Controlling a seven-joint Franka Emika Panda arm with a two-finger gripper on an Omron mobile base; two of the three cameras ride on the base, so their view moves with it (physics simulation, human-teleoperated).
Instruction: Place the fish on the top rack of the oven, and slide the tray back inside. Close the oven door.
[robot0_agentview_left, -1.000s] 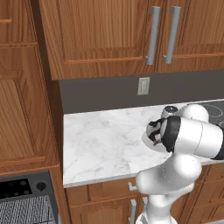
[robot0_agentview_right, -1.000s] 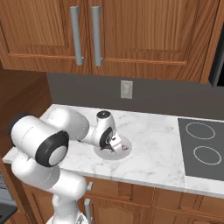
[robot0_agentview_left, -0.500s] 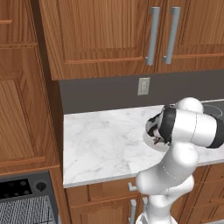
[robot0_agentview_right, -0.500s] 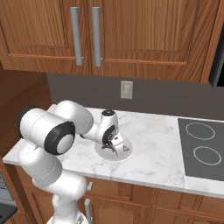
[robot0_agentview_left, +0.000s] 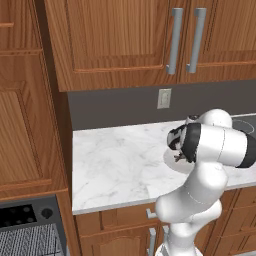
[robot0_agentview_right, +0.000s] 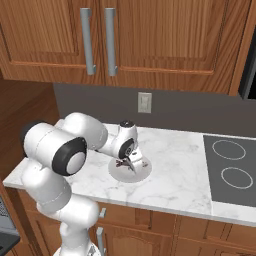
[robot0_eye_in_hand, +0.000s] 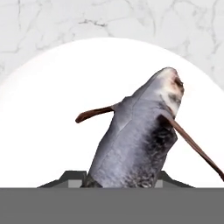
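Observation:
The fish (robot0_eye_in_hand: 135, 140), grey with brown fins, stands tilted up from between my fingertips over the round white plate (robot0_eye_in_hand: 43, 109). My gripper (robot0_eye_in_hand: 120, 181) is shut on the fish's lower end. In the right base view the gripper (robot0_agentview_right: 128, 161) points down at the plate (robot0_agentview_right: 144, 173) on the marble counter, with the dark fish (robot0_agentview_right: 131, 165) at its tips. At the lower left of the left base view are the oven's dark control strip (robot0_agentview_left: 22, 215) and, below it, the silvery wire rack (robot0_agentview_left: 35, 242). The oven door is out of view.
The plate (robot0_agentview_left: 169, 159) lies mid-counter, partly behind my arm. A black cooktop (robot0_agentview_right: 227, 167) occupies the counter's right end. Wooden cabinets with steel handles (robot0_agentview_right: 88, 40) hang overhead, and a wall outlet (robot0_agentview_right: 144, 102) sits on the grey backsplash. The counter's left part (robot0_agentview_left: 110, 160) is bare marble.
The arm's elbow and upper links have swung round while the hand stays over the plate with the fish between its fingers.

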